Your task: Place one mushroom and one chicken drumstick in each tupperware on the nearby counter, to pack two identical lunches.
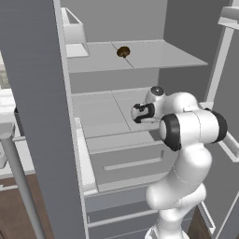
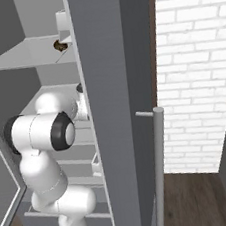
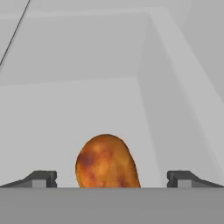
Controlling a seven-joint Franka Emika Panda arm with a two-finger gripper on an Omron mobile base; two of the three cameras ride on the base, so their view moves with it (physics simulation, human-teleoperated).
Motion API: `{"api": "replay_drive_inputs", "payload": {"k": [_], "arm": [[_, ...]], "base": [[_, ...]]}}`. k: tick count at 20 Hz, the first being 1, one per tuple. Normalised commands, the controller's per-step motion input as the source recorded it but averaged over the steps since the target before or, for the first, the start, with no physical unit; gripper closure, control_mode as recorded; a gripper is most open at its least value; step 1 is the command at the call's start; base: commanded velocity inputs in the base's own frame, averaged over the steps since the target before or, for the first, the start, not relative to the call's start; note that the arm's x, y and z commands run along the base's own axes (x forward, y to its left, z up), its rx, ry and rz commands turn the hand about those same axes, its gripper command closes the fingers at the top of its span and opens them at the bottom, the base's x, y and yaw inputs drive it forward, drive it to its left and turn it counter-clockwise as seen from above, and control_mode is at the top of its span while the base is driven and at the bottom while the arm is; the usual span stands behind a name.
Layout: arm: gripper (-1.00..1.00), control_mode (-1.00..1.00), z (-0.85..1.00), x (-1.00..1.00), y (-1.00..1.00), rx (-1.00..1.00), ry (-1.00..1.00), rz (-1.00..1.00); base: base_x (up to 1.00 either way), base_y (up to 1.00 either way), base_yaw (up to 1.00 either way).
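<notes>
From the left base view, we saw the arm (image 1: 186, 154) rising at the lower right and bending toward an open fridge (image 1: 140, 121) with pale grey shelves. Its hand reached in over the middle shelf (image 1: 100, 114), and the gripper (image 1: 136, 113) sat at the end of the wrist, facing left into the compartment. We could not tell from this side how its jaws stood. On the upper shelf (image 1: 154, 56) lay a small brown mushroom (image 1: 123, 52), alone and well above the hand. The grey fridge door (image 1: 37, 116) stood open at the left, edge-on to us, with a silver bar handle (image 1: 21, 186) beside it.

From the right base view, we saw the arm (image 2: 45, 159) at the lower left, its elbow in front of the shelves. The open right-hand door (image 2: 119, 109) hid most of the fridge; the mushroom (image 2: 59, 45) peeked out on the upper shelf just left of that door's edge. A white brick wall (image 2: 195, 69) stood to the right, behind a silver handle (image 2: 160, 169).

In the hand view, we looked along the gripper (image 3: 112, 179). Its two dark fingertips (image 3: 41, 178) stood wide apart, open and gripping nothing. Between them, touching neither, lay a golden-brown chicken drumstick (image 3: 105, 162) on the pale shelf floor (image 3: 65, 113), close to the hand, with the fridge's side wall (image 3: 183, 96) rising at the right.
</notes>
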Motion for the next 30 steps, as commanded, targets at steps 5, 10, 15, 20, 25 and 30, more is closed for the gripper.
{"api": "replay_drive_inputs", "payload": {"k": [5,10,15,20,25,30], "arm": [[-1.0,-1.0,-0.15,0.28,0.0,0.0,-0.03,0.0],[1.0,-1.0,-0.49,-0.02,0.0,0.0,0.0,0.0],[1.0,-1.0,-0.31,-0.17,0.0,0.0,-0.03,0.0],[1.0,-1.0,0.0,-0.06,0.01,0.0,-0.03,0.0],[1.0,-1.0,0.56,-0.86,0.52,0.0,-0.21,0.0],[1.0,-1.0,0.98,-1.0,0.26,0.0,-0.17,0.0]], "base": [[0.0,0.0,0.0],[0.0,0.0,0.0],[0.0,0.0,0.0],[0.0,0.0,0.0],[0.0,0.0,0.0],[0.0,0.0,0.0]]}}
